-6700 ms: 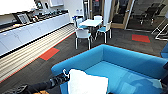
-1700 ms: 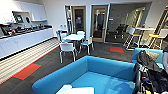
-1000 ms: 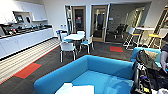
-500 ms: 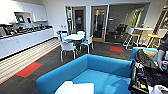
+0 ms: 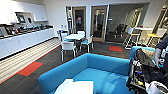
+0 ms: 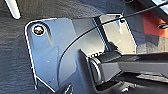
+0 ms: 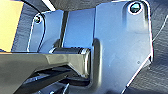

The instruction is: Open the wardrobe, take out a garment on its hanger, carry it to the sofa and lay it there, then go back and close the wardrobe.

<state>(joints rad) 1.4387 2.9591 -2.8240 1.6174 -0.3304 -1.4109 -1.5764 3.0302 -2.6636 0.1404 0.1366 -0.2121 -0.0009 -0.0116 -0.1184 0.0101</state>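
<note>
Dark carpet with red patches (image 5: pixel 30 68) covers a break room with a white kitchen counter (image 5: pixel 25 41) along one wall and white chairs (image 5: pixel 68 47) around a small desk (image 5: pixel 75 36). Nearest the camera stands the blue sofa (image 5: pixel 100 72), with the white garment (image 5: pixel 75 87) lying flat on its seat, which suggests the laying step is complete; the hanger cannot be made out. Whether either gripper is released or clenched cannot be told, and a person (image 5: pixel 160 53) stands beside the sofa's arm.
</note>
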